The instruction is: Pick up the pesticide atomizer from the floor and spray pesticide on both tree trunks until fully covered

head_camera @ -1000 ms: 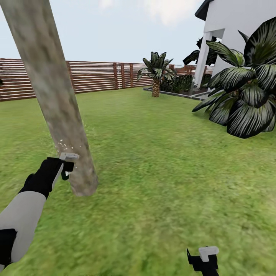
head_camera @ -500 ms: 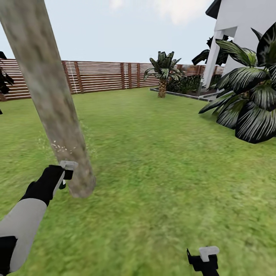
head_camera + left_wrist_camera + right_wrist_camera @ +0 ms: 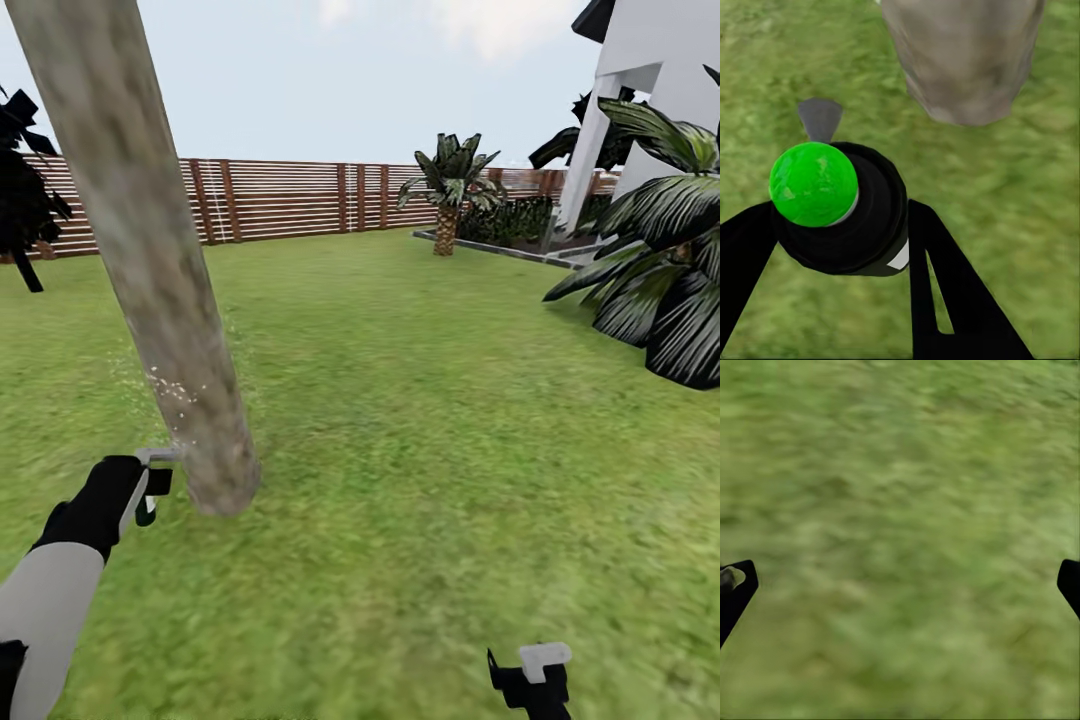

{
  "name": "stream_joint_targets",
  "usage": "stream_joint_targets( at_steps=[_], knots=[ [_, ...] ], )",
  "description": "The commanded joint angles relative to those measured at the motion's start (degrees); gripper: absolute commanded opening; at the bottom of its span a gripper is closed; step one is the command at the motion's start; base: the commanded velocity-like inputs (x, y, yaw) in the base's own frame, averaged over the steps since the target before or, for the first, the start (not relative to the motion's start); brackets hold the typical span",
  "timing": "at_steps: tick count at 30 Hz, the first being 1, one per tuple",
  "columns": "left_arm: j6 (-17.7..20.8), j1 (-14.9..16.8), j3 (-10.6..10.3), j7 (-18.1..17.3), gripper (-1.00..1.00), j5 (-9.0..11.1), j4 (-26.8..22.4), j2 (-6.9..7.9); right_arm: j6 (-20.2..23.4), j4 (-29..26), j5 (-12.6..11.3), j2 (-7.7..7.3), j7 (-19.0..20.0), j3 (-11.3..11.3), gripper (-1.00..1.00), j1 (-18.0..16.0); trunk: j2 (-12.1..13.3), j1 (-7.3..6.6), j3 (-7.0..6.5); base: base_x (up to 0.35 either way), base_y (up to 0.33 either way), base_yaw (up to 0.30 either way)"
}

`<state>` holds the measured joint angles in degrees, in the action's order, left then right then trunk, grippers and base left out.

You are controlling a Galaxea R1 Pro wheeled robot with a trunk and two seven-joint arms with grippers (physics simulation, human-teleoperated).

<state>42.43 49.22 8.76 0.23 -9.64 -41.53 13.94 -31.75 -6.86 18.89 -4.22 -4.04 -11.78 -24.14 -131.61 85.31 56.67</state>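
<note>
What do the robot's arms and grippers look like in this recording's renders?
The left arm has a pale grey forearm shell between black sections, ending in a black wrist. The left gripper has flat black fingers, one with a slot cut through it. The right gripper is black with a white block on top.

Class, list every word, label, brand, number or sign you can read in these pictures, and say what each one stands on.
None can be read.
The sprayer in the left gripper bears a small white patch, too small to tell if it is print.
The tree trunk, fence and house carry no writing.
</note>
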Motion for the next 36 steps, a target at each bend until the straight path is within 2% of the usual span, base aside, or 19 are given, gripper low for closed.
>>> stream_joint_targets(
  at_steps=[1, 6, 9, 12, 15, 18, 21, 25, 29, 33, 34, 36],
  knots=[
    [0.0, -0.4, -0.1, 0.0, -1.00, -0.4, 0.1, -0.15, 0.0, 0.0, 0.0, 0.00, 0.0, 0.0, 1.00, 0.0, 0.0, 0.00, 0.00, 0.000, 0.000, 0.083],
    [-0.2, -1.0, -1.0, 0.1, -1.00, -0.3, -0.5, -0.60, 0.0, 0.0, 0.0, -0.07, 0.0, 0.0, 1.00, 0.0, 0.0, 0.00, 0.00, 0.102, -0.064, 0.015],
    [-0.4, -1.0, -1.0, 0.4, -1.00, -0.4, -0.6, -1.67, 0.0, 0.0, 0.0, -0.08, 0.0, 0.0, 1.00, 0.0, 0.0, 0.00, 0.00, 0.234, -0.161, 0.000],
    [-0.4, -1.0, -1.1, 0.4, -1.00, -0.4, -0.6, -3.43, 0.0, 0.0, 0.0, -0.08, 0.0, 0.0, 1.00, 0.0, 0.0, 0.00, 0.00, 0.242, -0.165, 0.000],
    [-0.4, -0.9, -0.9, 0.5, -1.00, -0.6, -0.6, -4.05, 0.0, 0.0, 0.0, -0.08, 0.0, 0.0, 1.00, 0.0, 0.0, 0.00, 0.00, 0.268, -0.164, 0.000],
    [-0.7, -1.4, -0.5, 0.6, -1.00, -0.7, -0.7, -2.12, 0.0, 0.0, 0.0, -0.08, 0.0, 0.0, 1.00, 0.0, 0.0, 0.00, 0.00, 0.173, -0.205, 0.000],
    [-0.8, -2.7, -0.4, 0.8, -1.00, -0.6, -0.6, -1.43, 0.0, 0.0, 0.0, -0.08, 0.0, 0.0, 1.00, 0.0, 0.0, 0.00, 0.00, 0.020, -0.265, 0.000],
    [-0.9, -2.9, -0.4, 0.9, -1.00, -0.3, -0.6, -2.06, 0.0, 0.0, 0.0, 0.00, 0.0, 0.0, 1.00, 0.0, 0.0, 0.00, 0.00, 0.042, -0.272, 0.136],
    [-0.9, -2.9, -0.5, 0.9, -1.00, -0.2, -0.8, -3.94, 0.0, 0.0, 0.0, 0.08, 0.1, 0.0, 1.00, 0.0, 0.0, 0.00, 0.00, 0.150, -0.263, 0.274],
    [-0.9, -2.8, -0.3, 1.2, -1.00, -0.4, -0.8, -2.70, 0.0, 0.1, 0.1, 0.09, 0.1, 0.0, 1.00, 0.0, 0.0, 0.00, 0.00, 0.202, -0.225, 0.277],
    [-0.9, -2.8, -0.3, 2.0, -1.00, -0.5, -0.8, -2.18, 0.0, 0.1, 0.1, 0.09, 0.1, 0.1, 1.00, 0.0, 0.0, 0.00, 0.00, 0.216, -0.213, 0.148],
    [-0.9, -2.8, -0.3, 3.7, -1.00, -0.3, -0.8, -2.12, 0.0, 0.1, 0.1, 0.09, 0.1, 0.1, 1.00, 0.0, 0.0, 0.00, 0.00, 0.219, -0.211, 0.050]
  ],
)
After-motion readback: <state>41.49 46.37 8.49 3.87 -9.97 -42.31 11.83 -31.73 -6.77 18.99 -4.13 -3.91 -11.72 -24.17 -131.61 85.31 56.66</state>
